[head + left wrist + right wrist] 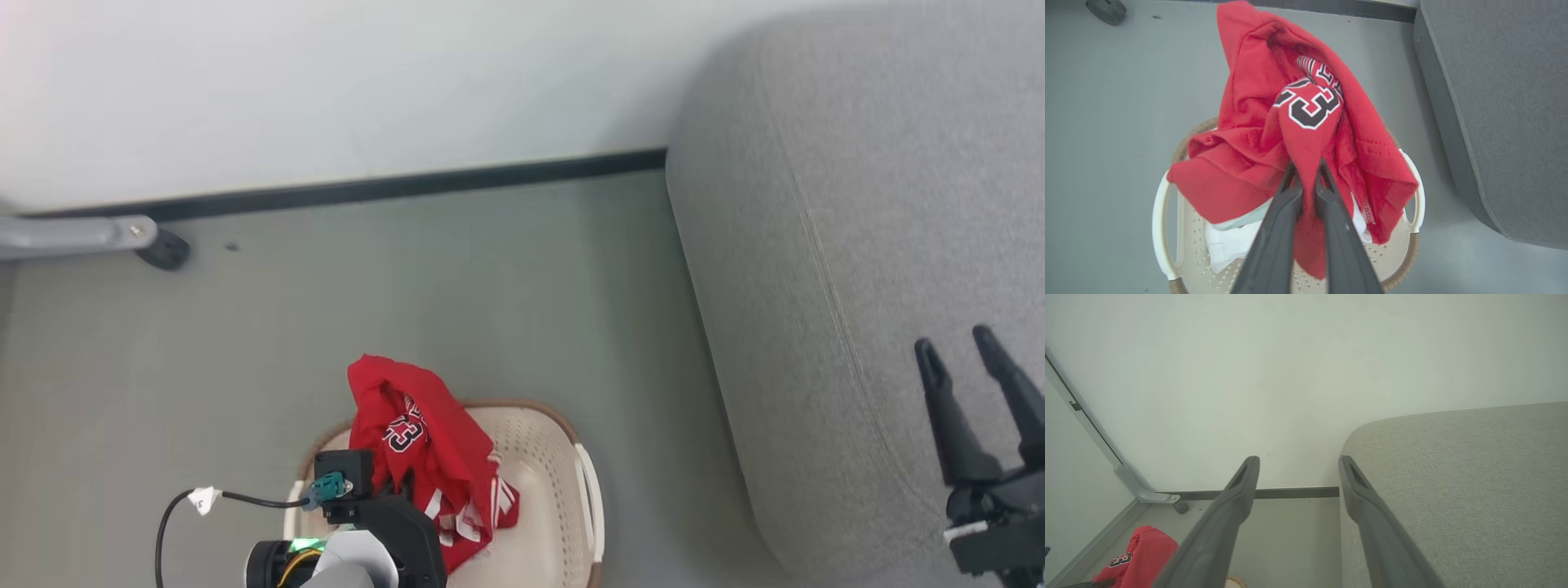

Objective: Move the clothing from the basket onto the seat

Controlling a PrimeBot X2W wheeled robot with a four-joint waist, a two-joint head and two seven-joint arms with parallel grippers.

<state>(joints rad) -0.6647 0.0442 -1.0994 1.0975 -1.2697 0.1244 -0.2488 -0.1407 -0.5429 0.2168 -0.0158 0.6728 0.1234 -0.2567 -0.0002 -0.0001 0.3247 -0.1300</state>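
Observation:
A red jersey (424, 441) with a dark "23" hangs lifted above the cream basket (563, 490), its lower folds still trailing inside. My left gripper (1306, 165) is shut on a fold of the red jersey (1306, 134) just below the number. White fabric (1229, 245) lies in the basket (1163, 228) under it. The grey sofa seat (857, 245) fills the right side, beside the basket. My right gripper (955, 347) hovers open over the seat's front part, nothing between its fingers; in its own wrist view the right gripper (1298, 461) points at the wall past the seat (1453, 477) corner.
A grey metal leg with a black foot (163, 249) stands on the floor at the far left by the wall. A dark skirting strip (408, 186) runs along the wall base. Bare grey floor (490, 286) lies between basket, wall and sofa.

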